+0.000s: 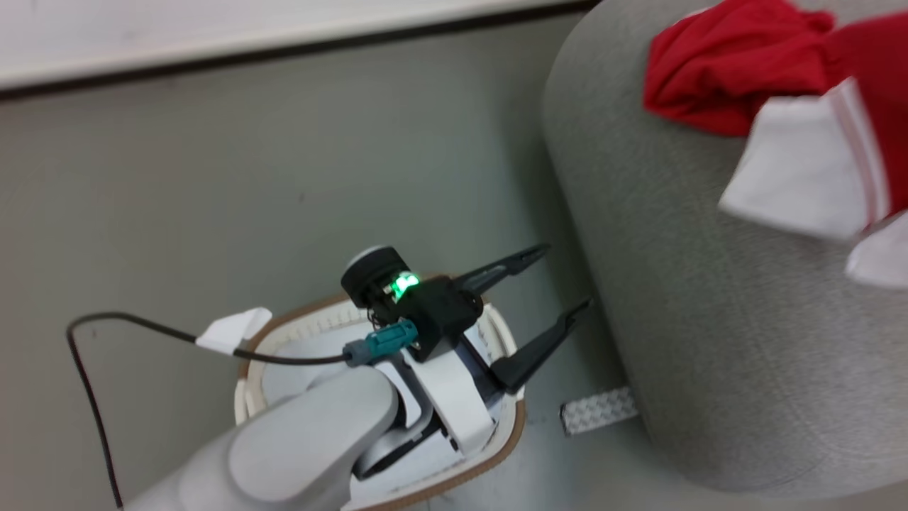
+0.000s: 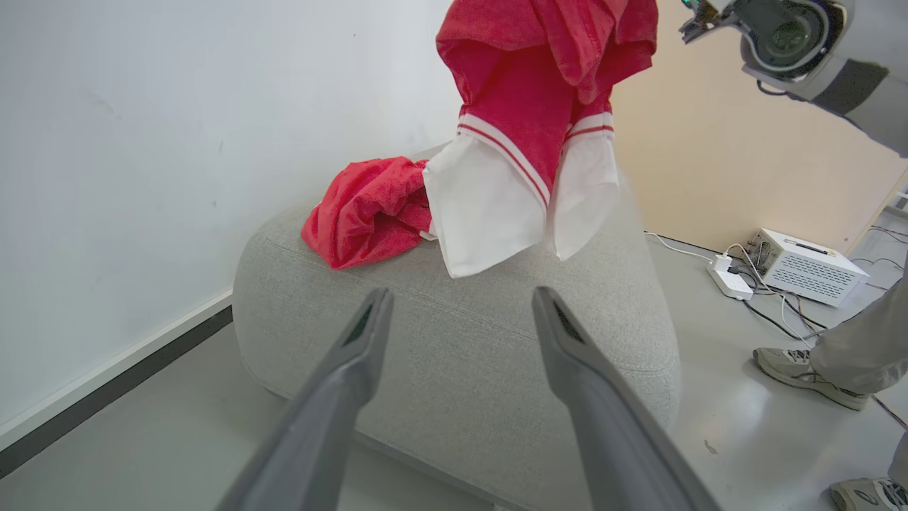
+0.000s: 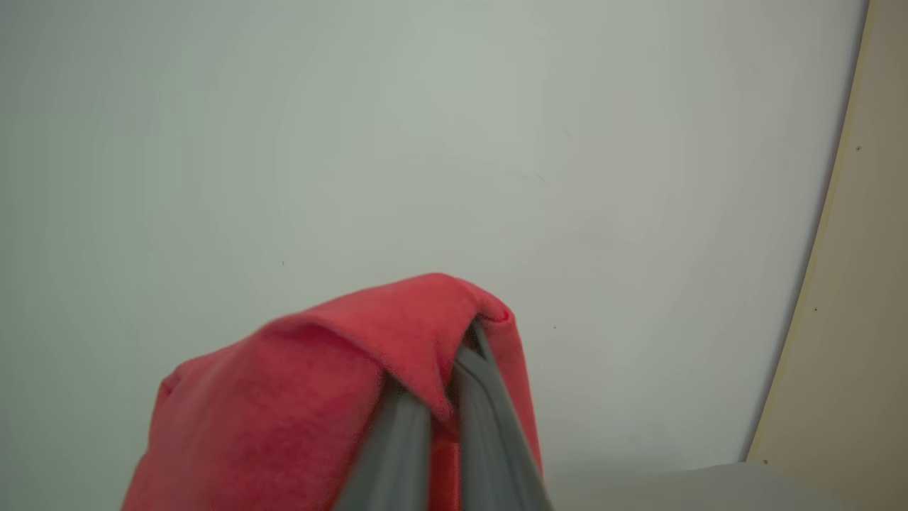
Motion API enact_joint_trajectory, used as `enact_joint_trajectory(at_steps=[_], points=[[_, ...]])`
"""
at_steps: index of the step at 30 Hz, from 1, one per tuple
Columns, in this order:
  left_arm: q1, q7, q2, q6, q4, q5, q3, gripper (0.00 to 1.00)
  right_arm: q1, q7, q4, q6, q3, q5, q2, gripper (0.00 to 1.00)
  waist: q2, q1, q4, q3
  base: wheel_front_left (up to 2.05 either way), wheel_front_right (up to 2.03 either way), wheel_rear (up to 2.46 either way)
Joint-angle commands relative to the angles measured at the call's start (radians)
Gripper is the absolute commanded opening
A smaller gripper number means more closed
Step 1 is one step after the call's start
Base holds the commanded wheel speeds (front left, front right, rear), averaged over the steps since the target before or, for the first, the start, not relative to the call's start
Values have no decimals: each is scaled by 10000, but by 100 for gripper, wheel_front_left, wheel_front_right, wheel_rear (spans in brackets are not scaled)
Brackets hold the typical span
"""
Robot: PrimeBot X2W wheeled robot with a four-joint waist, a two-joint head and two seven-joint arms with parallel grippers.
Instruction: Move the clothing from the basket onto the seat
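My left gripper (image 1: 567, 277) hangs open over the cream basket (image 1: 507, 443), fingers pointing at the grey seat (image 1: 681, 298); my forearm hides most of the basket's inside. One red garment (image 2: 362, 213) lies crumpled on the seat (image 2: 468, 362). A second red garment with white trim (image 2: 528, 121) dangles above the seat top, its white ends (image 1: 801, 170) near the cushion. My right gripper (image 3: 464, 355) is shut on that garment's red fabric (image 3: 319, 404), which drapes over the fingers. The left gripper (image 2: 461, 301) has nothing between its fingers.
A person's shoe (image 2: 805, 369) and trouser leg stand on the floor right of the seat. A white box (image 2: 805, 266) with cables and a power adapter (image 2: 727, 280) sits near the beige wall. A tape strip (image 1: 599, 410) lies on the floor. A black cable (image 1: 92, 355) loops left of the basket.
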Motion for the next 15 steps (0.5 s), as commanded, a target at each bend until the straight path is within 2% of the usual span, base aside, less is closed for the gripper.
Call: enact_joint_trajectory(at_steps=[1, 8, 15], points=[[-221, -18, 160, -17, -90, 166, 58, 100, -414, 58, 141, -23, -319, 24, -164, 0, 0, -1, 559, 1168, 0, 0, 0], [-702, -167, 330, -60, -186, 547, 61, 100, -1479, 603, 924, -23, -1609, -421, -841, 0, 0, -1, 913, 2294, 0, 0, 0], [-939, -321, 178, -203, 24, 725, -54, 100, -1324, 1339, 3153, -24, -1342, -516, -1231, 0, 0, -1, 1269, 2994, 0, 0, 0]])
